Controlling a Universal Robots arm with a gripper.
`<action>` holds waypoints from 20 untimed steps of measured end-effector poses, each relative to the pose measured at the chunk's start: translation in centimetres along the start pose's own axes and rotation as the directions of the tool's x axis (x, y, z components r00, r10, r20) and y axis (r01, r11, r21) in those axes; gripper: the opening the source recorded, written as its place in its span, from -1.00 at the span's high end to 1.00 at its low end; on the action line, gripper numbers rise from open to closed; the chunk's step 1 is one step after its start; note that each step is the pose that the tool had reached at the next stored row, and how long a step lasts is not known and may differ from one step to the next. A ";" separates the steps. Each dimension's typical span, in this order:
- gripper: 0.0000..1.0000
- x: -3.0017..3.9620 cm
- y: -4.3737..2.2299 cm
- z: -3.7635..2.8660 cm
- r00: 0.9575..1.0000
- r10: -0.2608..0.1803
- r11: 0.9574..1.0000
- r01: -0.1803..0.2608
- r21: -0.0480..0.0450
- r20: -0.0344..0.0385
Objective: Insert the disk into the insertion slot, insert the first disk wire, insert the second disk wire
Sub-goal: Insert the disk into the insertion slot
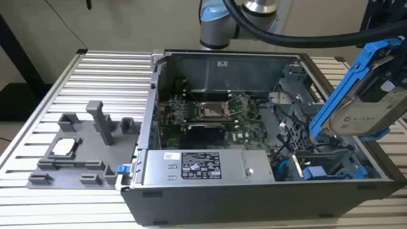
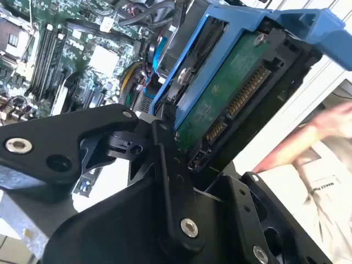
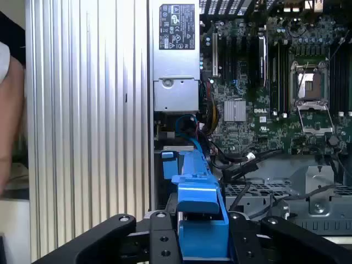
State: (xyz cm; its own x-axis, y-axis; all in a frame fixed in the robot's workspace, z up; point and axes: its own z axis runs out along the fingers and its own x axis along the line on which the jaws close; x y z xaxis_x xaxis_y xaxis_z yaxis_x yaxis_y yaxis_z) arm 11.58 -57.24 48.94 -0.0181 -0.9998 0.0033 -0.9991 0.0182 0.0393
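My gripper (image 1: 391, 88) is shut on the disk (image 1: 365, 107), a silver-grey drive in a bright blue carrier. It holds the disk tilted in the air above the end of the open computer case at the exterior view's right. In both wrist views the black fingers (image 3: 159, 239) clamp the carrier (image 3: 199, 220) from both sides. The disk's green circuit board and connector (image 2: 236, 102) show only in the second. Below the disk lies the insertion slot (image 1: 325, 156), a grey metal bay beside another blue-tabbed drive (image 1: 317, 171). Loose black cables (image 3: 242, 162) lie near the bay.
The open case holds a motherboard (image 1: 203, 114) and a grey power supply (image 1: 194, 167). A grey fixture with upright posts (image 1: 83, 148) sits on the slatted table (image 1: 108, 81) at the exterior view's left. A person's hand (image 2: 324, 126) and arm (image 3: 8, 110) are close to the case.
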 end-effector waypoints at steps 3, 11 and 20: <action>0.35 0.00 0.00 0.00 1.000 0.000 1.000 0.000 0.000 0.000; 0.35 0.02 0.00 0.01 1.000 0.000 1.000 0.000 0.000 0.000; 0.35 0.12 -0.04 0.92 1.000 0.000 1.000 0.000 0.000 0.000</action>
State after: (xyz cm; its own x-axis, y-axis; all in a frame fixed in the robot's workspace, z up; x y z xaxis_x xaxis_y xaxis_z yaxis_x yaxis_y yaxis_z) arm 11.58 -57.36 48.03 -0.0182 -0.9998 0.0033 -0.9991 0.0183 0.0393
